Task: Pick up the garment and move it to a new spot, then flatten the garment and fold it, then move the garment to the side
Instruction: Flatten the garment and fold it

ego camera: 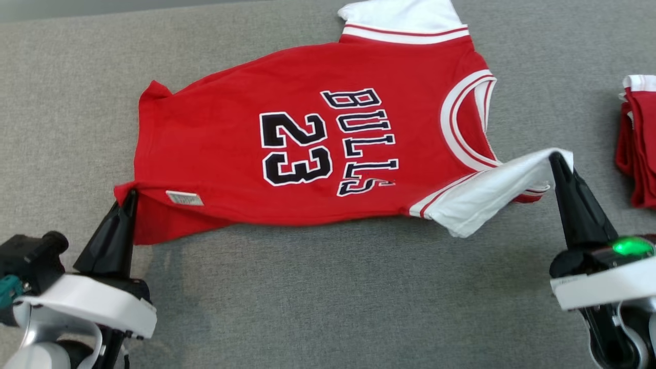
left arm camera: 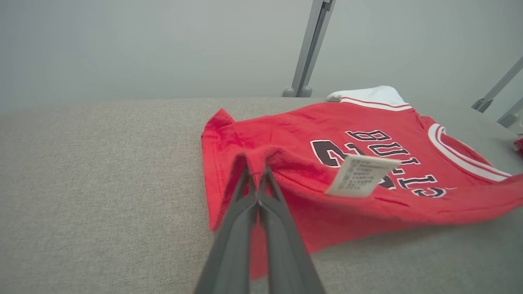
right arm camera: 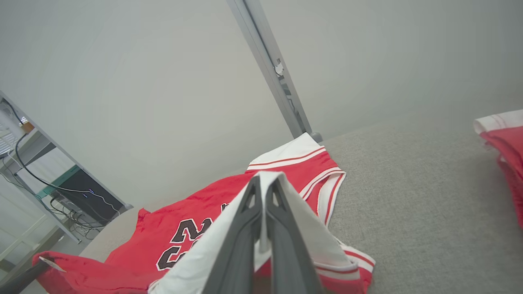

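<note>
While both grippers pinch its near side, we see the shirt (ego camera: 318,148) lying print-up across the middle of the bench (ego camera: 307,307), its other sleeve close to the far edge. The left gripper (ego camera: 130,197) is clenched on the hem corner and the right gripper (ego camera: 556,159) on the white sleeve (a thin hold, near the cuff). We judge that uneven pulling could slip that sleeve free, or drag cloth into the folded pile (ego camera: 638,148) at the right edge.
</note>
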Robot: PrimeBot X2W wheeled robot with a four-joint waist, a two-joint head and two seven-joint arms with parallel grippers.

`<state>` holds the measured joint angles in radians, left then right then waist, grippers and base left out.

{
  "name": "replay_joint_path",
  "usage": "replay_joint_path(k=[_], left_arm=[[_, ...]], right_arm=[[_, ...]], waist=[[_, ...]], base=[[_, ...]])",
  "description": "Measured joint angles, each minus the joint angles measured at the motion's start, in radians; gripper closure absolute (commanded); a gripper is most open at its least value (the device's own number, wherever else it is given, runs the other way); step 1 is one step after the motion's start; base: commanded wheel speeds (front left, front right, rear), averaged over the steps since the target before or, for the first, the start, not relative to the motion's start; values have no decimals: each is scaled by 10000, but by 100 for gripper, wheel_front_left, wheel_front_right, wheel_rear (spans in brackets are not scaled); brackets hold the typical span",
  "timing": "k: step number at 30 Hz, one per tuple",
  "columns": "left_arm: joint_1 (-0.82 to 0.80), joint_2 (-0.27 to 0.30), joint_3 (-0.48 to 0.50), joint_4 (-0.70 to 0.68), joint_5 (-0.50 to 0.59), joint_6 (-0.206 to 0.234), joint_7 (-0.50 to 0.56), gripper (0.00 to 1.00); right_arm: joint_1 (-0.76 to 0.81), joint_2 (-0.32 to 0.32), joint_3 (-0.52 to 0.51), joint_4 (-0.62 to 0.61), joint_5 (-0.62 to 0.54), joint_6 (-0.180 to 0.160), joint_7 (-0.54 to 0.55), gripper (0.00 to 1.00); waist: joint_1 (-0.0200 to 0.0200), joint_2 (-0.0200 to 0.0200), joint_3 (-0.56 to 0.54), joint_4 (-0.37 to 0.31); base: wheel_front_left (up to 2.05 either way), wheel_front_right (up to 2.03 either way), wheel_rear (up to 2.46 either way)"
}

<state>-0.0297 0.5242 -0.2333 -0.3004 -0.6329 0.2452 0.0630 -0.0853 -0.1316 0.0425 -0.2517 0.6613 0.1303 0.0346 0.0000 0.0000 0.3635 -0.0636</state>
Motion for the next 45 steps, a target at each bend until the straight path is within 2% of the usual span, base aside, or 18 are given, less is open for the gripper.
replay_joint_path(k=[8, 11, 22, 23, 24, 25, 26, 30, 34, 38, 45], left_arm=[[-1025, -240, -115, 1007, -255, -332, 73, 100], [-1231, -359, -217, 1574, -399, -510, 71, 100], [-1433, -746, -422, 2847, -734, -1007, -299, 100], [-1437, -815, -431, 2897, -798, -1047, -345, 76], [-1439, -911, -447, 2947, -849, -1085, -412, 29], [-1436, -974, -456, 2987, -851, -1118, -543, 0], [-1436, -1028, -431, 3007, -865, -1122, -702, 0], [-1441, -1210, -213, 2986, -708, -1076, -1576, 0], [-1499, -1264, -25, 2767, -207, -828, -2497, 0], [-1639, -1331, 251, 2420, 387, -562, -3033, 0], [-1669, -1735, 859, 1975, 1551, -591, -3229, 0]], right_arm=[[-1846, -378, 332, 1804, 245, 0, -8, 100], [-2569, -548, 646, 2884, 345, 0, -31, 100], [-3518, -700, 1427, 5014, 667, 0, -706, 100], [-3573, -748, 1561, 5087, 677, 0, -823, 100], [-3618, -798, 1687, 5139, 677, 0, -922, 72], [-3633, -825, 1783, 5154, 694, 0, -1093, 31], [-3633, -863, 1885, 5177, 700, 0, -1254, 0], [-3601, -1118, 1983, 5091, 355, 0, -1981, 0], [-3506, -1237, 1847, 4493, -209, 0, -2577, 0], [-3175, -1304, 1221, 3766, -1421, -4, -2838, 0], [-2083, -811, 130, 2704, -3099, -6, -2918, 0]], waist=[[0, 0, 384, 195], [0, 0, 536, 190], [0, 0, 735, 247], [0, 0, 725, 247], [0, 0, 709, 246], [0, 0, 691, 243], [0, 0, 663, 243], [0, 0, 522, 288], [0, 0, 352, 332], [0, 0, 177, 340], [0, 0, -130, 426]], base=[[0, 0, 0], [0, 0, 0], [0, 0, 0], [0, 0, 0], [0, 0, 0], [0, 0, 0], [0, 0, 0], [0, 0, 0], [0, 0, 0], [0, 0, 0], [0, 0, 0]])
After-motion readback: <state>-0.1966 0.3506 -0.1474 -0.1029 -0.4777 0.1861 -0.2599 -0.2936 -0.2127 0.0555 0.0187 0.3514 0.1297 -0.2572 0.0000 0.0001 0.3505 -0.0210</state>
